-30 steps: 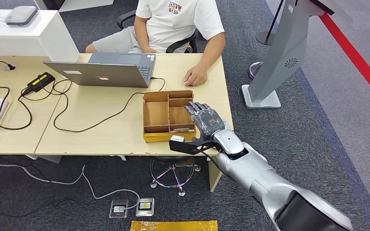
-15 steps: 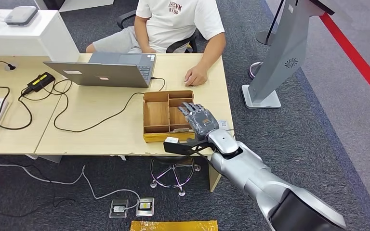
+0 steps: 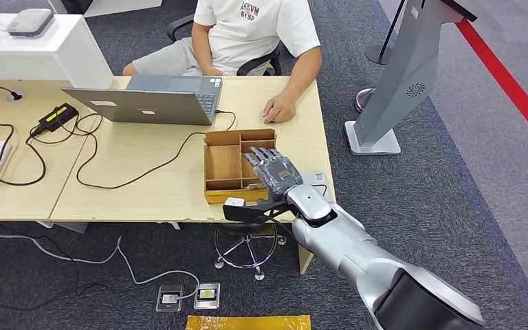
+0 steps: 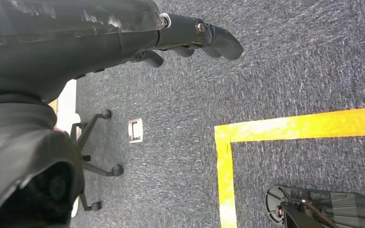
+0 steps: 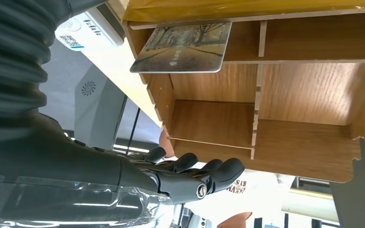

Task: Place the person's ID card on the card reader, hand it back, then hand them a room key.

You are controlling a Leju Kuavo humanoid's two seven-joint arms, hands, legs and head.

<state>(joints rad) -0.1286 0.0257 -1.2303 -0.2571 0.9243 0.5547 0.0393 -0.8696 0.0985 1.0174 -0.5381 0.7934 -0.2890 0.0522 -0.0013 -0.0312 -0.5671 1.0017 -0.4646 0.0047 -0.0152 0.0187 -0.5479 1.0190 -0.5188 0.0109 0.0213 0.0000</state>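
We observe our right hand (image 3: pixel 277 173) extended forward, fingers (image 5: pixel 218 169) straight and apart, holding nothing. Our left hand (image 4: pixel 190 40) hangs with fingers open and extended.

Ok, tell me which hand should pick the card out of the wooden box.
Right. The right robot hand is already over the wooden box, fingers spread and holding nothing, with the card lying in a slot close by. The left robot hand hangs down over the carpet, away from the desk.

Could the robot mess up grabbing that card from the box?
Maybe. The card lies in a narrow slot of the wooden box, so the right hand, open above it, might bump the thin dividers. The box sits by the table edge and could be shoved off.
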